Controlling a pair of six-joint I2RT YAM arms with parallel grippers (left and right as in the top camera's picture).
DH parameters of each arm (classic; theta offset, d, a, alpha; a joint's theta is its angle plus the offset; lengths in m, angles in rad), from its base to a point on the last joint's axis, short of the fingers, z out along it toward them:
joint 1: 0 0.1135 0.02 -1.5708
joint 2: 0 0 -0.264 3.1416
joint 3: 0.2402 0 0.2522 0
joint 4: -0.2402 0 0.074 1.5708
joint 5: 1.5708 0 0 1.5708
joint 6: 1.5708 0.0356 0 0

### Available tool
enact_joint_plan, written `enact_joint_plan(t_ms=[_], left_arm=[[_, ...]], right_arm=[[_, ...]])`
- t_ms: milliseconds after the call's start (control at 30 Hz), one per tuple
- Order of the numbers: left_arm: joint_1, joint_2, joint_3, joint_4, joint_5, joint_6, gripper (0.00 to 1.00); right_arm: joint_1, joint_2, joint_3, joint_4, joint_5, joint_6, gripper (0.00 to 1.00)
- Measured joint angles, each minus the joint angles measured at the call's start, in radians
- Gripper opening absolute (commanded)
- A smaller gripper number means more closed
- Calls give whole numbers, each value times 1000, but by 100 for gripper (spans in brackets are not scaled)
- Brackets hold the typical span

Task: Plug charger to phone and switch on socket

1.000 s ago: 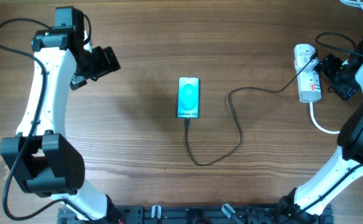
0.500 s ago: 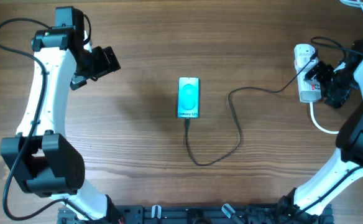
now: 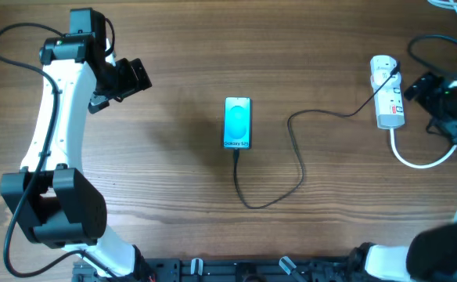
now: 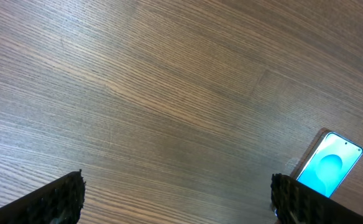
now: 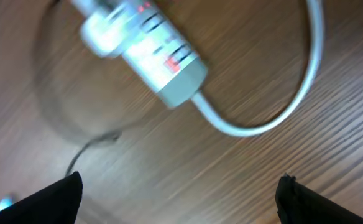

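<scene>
The phone [image 3: 238,123] is seen lying flat near the middle of the table [image 3: 158,196], screen up and lit turquoise. The charger [image 3: 299,168] is met at the phone's lower edge, where its small plug appears to be seated already, though the joint is too small to be confirmed. From there the black cable is traced in a loose loop down, right and up to the socket [image 3: 387,92], which lies well apart from the phone near the right edge. A thick white cord [image 3: 416,163] is seen curving away from the socket's near end.

The plugging step is judged done, and the right arm's withdrawal from the socket is taken as the step in hand. Whether the red switch has been pressed cannot be told; the right wrist view is blurred.

The right gripper [image 5: 179,183] is being lifted quickly away from the socket, its fingers [image 5: 60,196] spread wide and nothing held. For the next move, the right arm would need to be drawn back farther, clear of the strip.

The left gripper [image 3: 133,77] is parked well left of the phone, likewise wide open and empty.

One phone, one charger, one socket, one white cord and two grippers are counted.
</scene>
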State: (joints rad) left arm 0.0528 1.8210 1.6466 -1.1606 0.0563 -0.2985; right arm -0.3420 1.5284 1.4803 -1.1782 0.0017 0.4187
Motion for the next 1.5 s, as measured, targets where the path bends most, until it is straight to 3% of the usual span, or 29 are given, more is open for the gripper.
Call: enact_joint_plan(t_ms=[200, 533, 1267, 1367, 1500], left_arm=[[0, 0, 0, 0, 0, 0, 100], [0, 0, 0, -2, -6, 0, 100], [0, 0, 0, -2, -6, 0, 100], [0, 0, 0, -2, -6, 0, 100], [0, 0, 0, -3, -6, 0, 100]], right_arm=[[306, -261, 0, -48, 47, -4, 100], [341, -706, -1, -195, 4, -150, 100], [341, -733, -1, -266, -29, -209, 100], [341, -787, -52, -180, -87, -321, 100], [341, -979, -325, 92, -204, -451, 100]])
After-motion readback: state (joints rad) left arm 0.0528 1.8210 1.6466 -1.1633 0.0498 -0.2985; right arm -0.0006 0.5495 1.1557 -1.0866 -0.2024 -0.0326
